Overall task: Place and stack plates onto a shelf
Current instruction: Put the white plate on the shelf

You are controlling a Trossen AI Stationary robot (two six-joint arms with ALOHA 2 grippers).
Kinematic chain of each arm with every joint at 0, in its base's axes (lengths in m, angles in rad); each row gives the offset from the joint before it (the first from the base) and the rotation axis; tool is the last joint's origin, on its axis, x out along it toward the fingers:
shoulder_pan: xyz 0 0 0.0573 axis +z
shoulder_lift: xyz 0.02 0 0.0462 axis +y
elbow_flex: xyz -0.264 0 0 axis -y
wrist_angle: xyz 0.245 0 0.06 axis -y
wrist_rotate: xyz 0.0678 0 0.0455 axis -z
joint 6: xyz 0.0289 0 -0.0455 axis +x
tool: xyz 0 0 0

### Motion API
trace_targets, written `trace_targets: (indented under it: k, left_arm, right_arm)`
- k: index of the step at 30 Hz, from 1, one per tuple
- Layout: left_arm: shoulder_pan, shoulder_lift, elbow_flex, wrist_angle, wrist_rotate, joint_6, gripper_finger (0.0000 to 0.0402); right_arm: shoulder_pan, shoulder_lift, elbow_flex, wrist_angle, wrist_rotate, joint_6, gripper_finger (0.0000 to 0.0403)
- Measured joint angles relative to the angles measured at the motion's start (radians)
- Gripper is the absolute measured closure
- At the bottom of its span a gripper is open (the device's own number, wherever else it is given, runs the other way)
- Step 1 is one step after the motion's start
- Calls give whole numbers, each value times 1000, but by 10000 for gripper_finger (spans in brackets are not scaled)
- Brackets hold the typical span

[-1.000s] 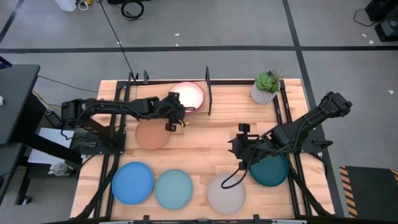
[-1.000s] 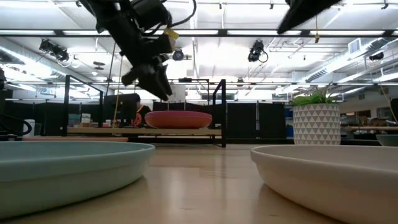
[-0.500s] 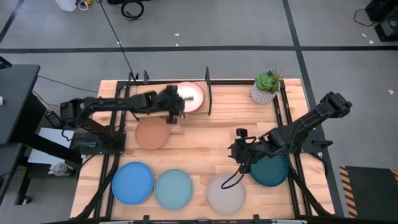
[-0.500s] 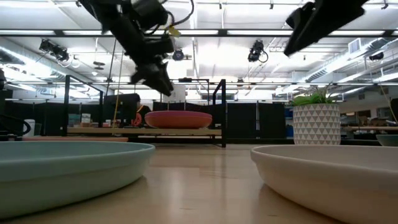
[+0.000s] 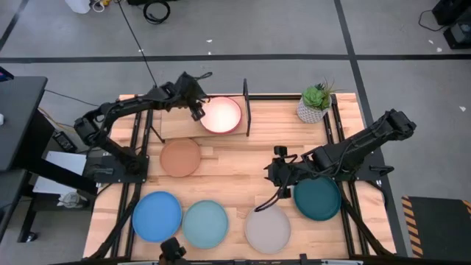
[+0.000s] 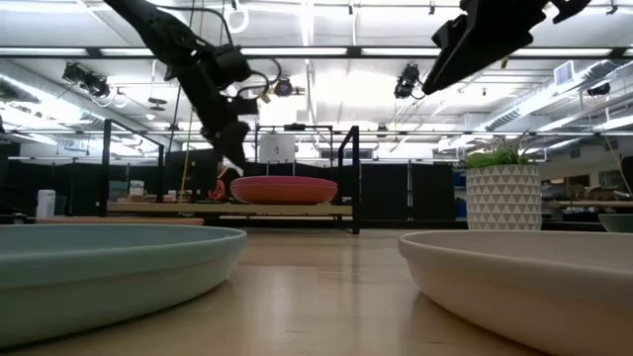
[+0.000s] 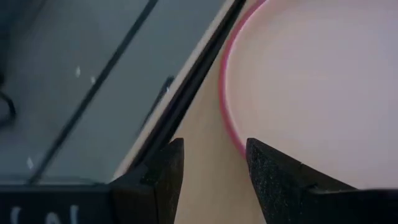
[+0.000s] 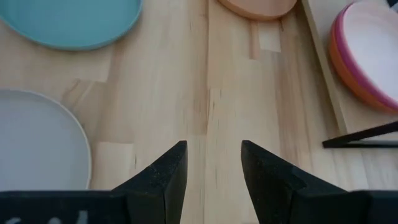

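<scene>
The counter (image 5: pixel 235 165) is a light wooden slatted top. At its back edge lies the shelf (image 5: pixel 176 126), with a potted plant (image 5: pixel 315 103) well apart toward the other back corner. A tan plate (image 5: pixel 180 157) lies just before the shelf. Along the front lie blue (image 5: pixel 157 216), pale blue (image 5: pixel 206 224) and grey (image 5: pixel 266 230) plates, the teal plate (image 5: pixel 318 199) beside the grey.

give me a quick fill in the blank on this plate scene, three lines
1. The stack of round matte plates rests on the light wooden ____.
2. The round tan plate lies directly behind the ____ plate in the front row.
3. The small white pot holds a green ____.

Missing words: shelf; blue; plant
</scene>
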Motion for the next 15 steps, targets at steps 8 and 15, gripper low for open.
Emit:
trace_targets:
  k: [8,15]
  left_arm:
    - [-3,43,-2,-5,19,-33,210]
    - [14,43,-1,-25,48,-29,210]
  right_arm:
    - [-98,54,-26,252,-57,-190,245]
    - [-274,234,46,389,-156,-355,253]
